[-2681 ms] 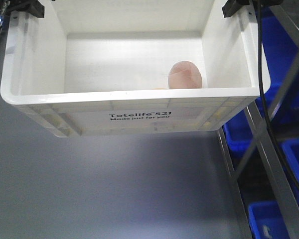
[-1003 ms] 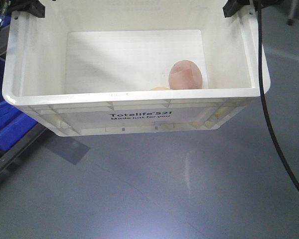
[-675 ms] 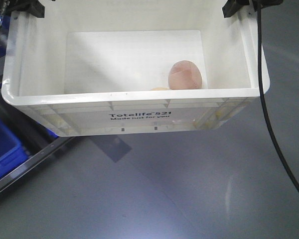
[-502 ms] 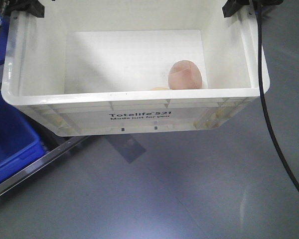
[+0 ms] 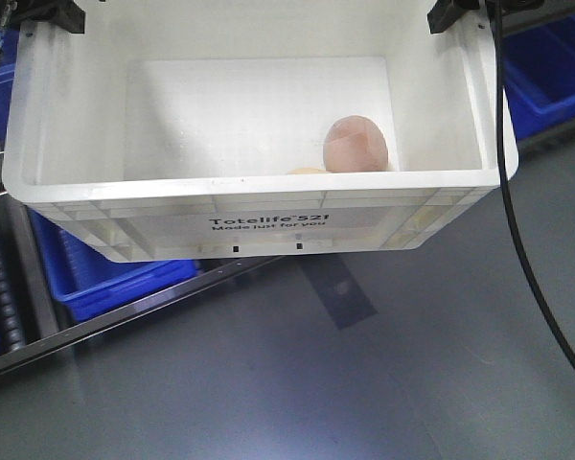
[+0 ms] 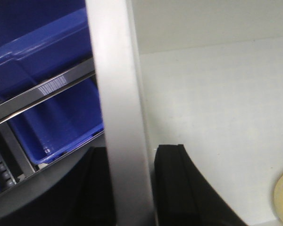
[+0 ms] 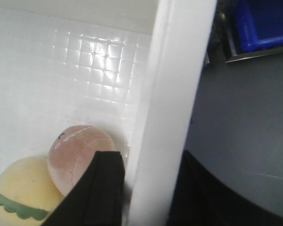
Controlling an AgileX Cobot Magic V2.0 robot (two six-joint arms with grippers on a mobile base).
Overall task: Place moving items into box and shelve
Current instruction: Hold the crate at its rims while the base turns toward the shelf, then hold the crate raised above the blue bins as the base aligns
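White box (image 5: 259, 182) | left gripper (image 6: 132, 188), right gripper (image 7: 148, 193) each pinch a side wall for level carrying | pink bun (image 5: 356, 144), yellow bun (image 7: 21, 188) inside, right end

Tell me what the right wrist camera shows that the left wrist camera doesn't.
Only right wrist: the pink bun resting against the yellow bun, whose green frill shows. Only left wrist: a striped label on a metal rail. Both: a gripper clamped on the crate wall, the right gripper and the left gripper, a blue bin outside, and what looks like the yellow bun, just a sliver at the left view's edge.
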